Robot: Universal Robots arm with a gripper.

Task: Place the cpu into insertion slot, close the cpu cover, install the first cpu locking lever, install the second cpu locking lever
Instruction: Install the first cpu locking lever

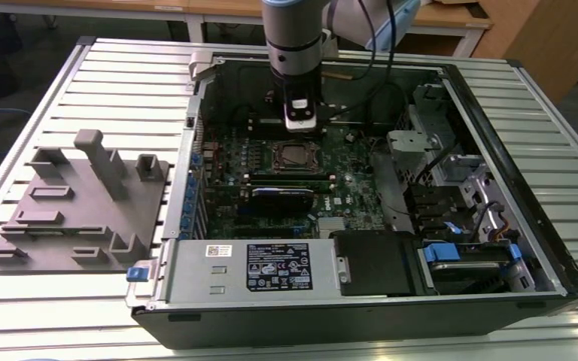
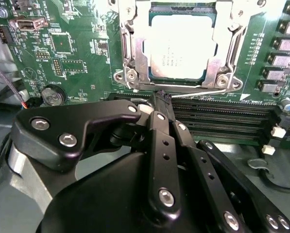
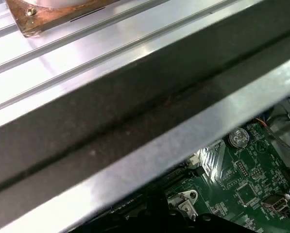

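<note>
chip [image 2: 182, 46]: dull silver-grey metal top, smooth, matt
cover [image 2: 132, 46]: thin bright metal frame around the chip, shiny with some glare
board [image 2: 81, 53]: green, glossy, studded with small metal parts
gripper [image 2: 160, 99]: black matt arms, smooth, with bright metal screws
case [image 1: 530, 188]: dark rim, grey sheet-metal inside
bench [image 1: 88, 83]: pale ribbed metal slats, satin sheen
tray [image 1: 73, 207]: grey matt plastic, at 9 o'clock from the case

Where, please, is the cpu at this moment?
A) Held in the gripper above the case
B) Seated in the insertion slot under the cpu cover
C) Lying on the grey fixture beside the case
B: in the second wrist view the cpu sits in the insertion slot, framed by the cpu cover.
</note>
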